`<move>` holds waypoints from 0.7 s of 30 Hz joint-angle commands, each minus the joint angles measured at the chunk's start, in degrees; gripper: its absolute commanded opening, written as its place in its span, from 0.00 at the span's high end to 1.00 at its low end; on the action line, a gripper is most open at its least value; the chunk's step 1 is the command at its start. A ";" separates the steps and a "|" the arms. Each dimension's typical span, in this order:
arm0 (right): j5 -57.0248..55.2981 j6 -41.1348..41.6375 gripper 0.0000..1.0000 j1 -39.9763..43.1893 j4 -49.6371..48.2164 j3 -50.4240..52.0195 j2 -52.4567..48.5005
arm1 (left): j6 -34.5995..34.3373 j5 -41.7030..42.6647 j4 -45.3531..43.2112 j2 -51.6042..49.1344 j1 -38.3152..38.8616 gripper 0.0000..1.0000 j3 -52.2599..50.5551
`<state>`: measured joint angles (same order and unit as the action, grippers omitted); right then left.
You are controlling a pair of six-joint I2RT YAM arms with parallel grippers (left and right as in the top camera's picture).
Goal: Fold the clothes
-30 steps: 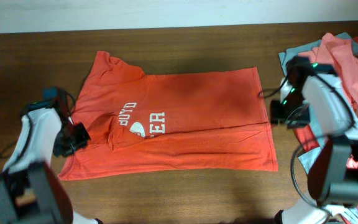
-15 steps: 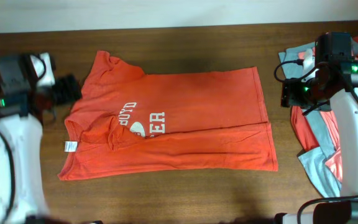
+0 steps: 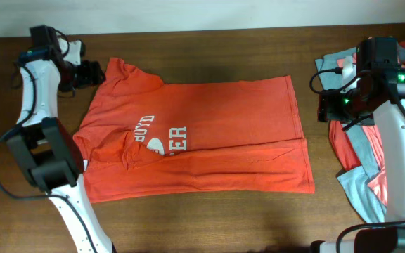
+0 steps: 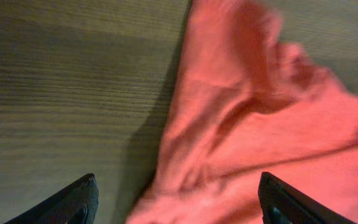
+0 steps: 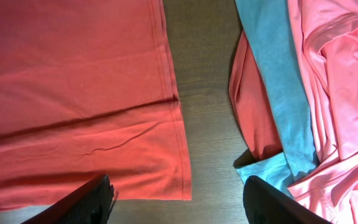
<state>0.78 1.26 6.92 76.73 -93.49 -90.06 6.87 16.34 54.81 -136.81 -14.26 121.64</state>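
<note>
The left arm has swung up to ten o'clock, its left gripper (image 3: pixel 93 72) spread wide over the sleeve (image 4: pixel 247 93). On the table (image 3: pixel 202 225) the orange-red T-shirt (image 3: pixel 209 133) lies flat at centre, with spare clothes (image 3: pixel 361 186) heaped at three o'clock. The right gripper (image 5: pixel 179 199), also wide, hovers by the hem (image 5: pixel 173 124). The first fold looks done; next, each gripper should pinch its edge.

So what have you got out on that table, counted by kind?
Robot arms: 2, left gripper and right gripper, both open
Orange-red T-shirt partly folded: 1
Heap of clothes, pink, teal and red, pieces not countable: 1
Total: 4
</note>
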 commanded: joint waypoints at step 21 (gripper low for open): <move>0.33 -0.37 0.28 0.22 1.09 -0.26 0.55 | 3.93 6.84 -8.07 -10.82 3.78 0.61 1.62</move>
<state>0.80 1.21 6.92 77.71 -93.49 -90.06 10.13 21.76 46.06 -144.84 -11.53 123.00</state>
